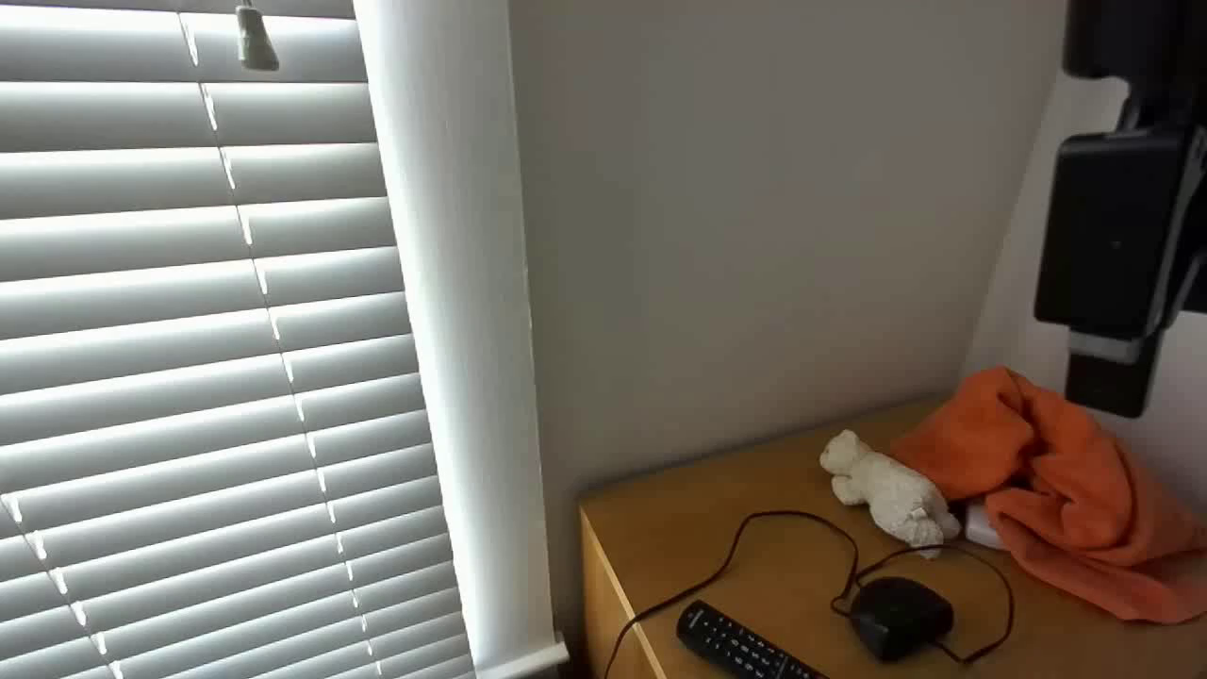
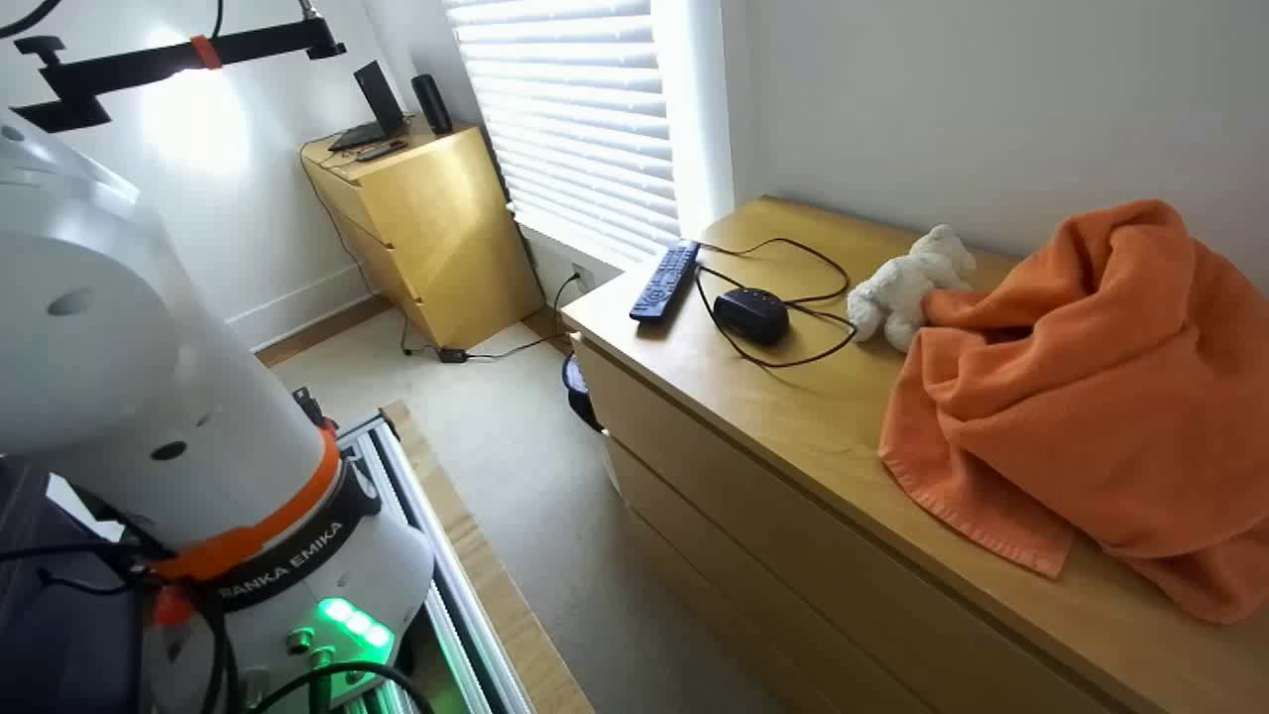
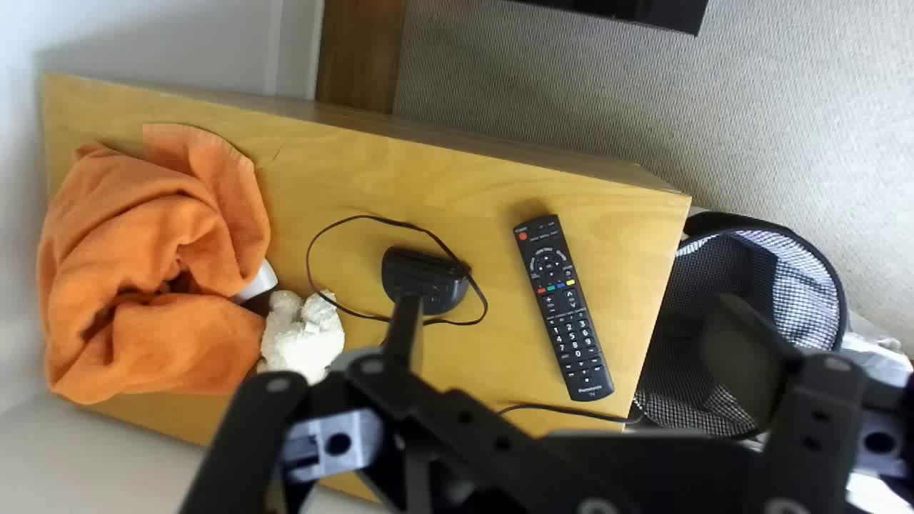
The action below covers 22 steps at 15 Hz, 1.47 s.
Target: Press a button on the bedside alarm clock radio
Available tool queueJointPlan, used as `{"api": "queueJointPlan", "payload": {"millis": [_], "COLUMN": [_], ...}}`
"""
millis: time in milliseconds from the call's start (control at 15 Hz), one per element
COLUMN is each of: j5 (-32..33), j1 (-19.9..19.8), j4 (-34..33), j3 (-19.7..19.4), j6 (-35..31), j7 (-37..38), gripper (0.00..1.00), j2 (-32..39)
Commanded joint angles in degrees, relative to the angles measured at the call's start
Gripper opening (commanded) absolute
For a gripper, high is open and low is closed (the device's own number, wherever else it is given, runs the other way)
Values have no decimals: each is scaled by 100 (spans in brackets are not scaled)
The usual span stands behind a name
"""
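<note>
The bedside alarm clock radio is a small black rounded device lying on the wooden dresser. It also shows in an exterior view and in the wrist view, with small buttons on top and a thin black cord looped around it. My gripper is open and empty, its fingers wide apart. It hangs well above the dresser, not touching anything. In the wrist view the left fingertip overlaps the clock's lower edge. In an exterior view the gripper shows at the upper right, above the orange cloth.
A long black remote lies beside the clock. A white plush toy and a bunched orange cloth lie on the dresser along its other side. A black mesh basket stands past the dresser's end. The wall runs behind.
</note>
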<state>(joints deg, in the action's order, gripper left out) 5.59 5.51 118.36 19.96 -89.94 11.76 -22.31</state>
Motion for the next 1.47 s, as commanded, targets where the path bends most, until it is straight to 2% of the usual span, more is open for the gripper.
{"api": "queueJointPlan", "payload": {"millis": [0, 600, 800, 1133, 1400], "j5": [60, 26, 50, 82, 390], "j1": [198, 218, 207, 85, -135], "j4": [-18, 52, 488, 1786, 2839], "j3": [-156, -216, -524, -1199, -1410], "j6": [21, -92, -733, -2412, -3300], "j7": [63, -100, -411, -1086, -1091], "gripper": [100, 100, 100, 100, 100], "j2": [36, 1, -208, -665, -914]}}
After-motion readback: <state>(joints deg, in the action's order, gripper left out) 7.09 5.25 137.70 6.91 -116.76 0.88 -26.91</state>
